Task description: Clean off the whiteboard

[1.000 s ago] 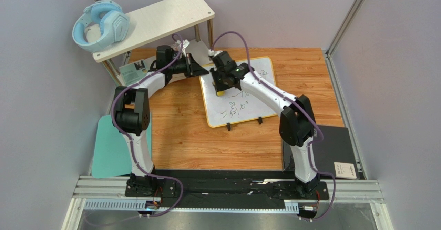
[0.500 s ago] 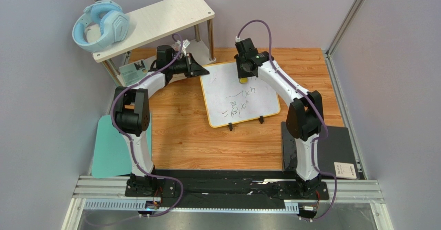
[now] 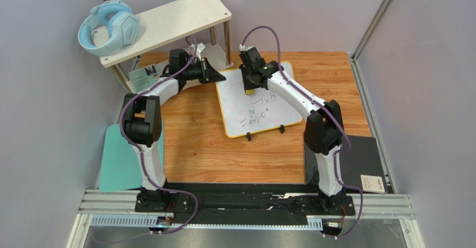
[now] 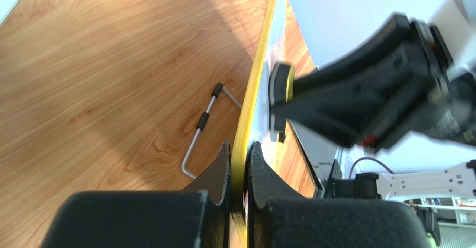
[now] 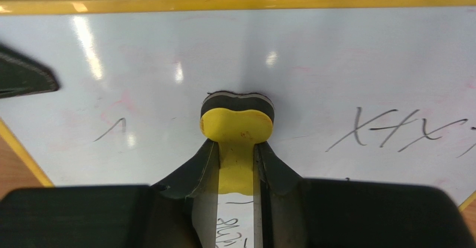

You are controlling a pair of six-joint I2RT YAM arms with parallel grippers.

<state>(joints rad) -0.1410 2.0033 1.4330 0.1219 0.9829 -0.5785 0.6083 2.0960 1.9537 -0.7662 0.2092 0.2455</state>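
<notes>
The whiteboard [image 3: 276, 106], white with a yellow frame and two black feet, stands tilted on the wooden table. Dark handwritten marks remain in its middle and lower part; its upper part still has some too. My left gripper [image 3: 219, 76] is shut on the board's far left frame edge [image 4: 241, 147]. My right gripper [image 3: 249, 87] is shut on a yellow eraser [image 5: 237, 128] and presses its dark felt against the board [image 5: 346, 64] near the top. The eraser also shows in the left wrist view [image 4: 281, 94] and the top view [image 3: 250, 91].
A pale wooden shelf [image 3: 167, 22] with blue headphones [image 3: 107, 27] stands at the back left. A teal mat [image 3: 118, 159] lies at the left edge, a black pad [image 3: 363, 159] at the right. The board's metal stand wire [image 4: 198, 131] is folded out behind the board.
My right gripper swept the eraser from the board's left side to its upper right, then back left to the upper middle. Marks near the top are still there. The left arm stayed still.
</notes>
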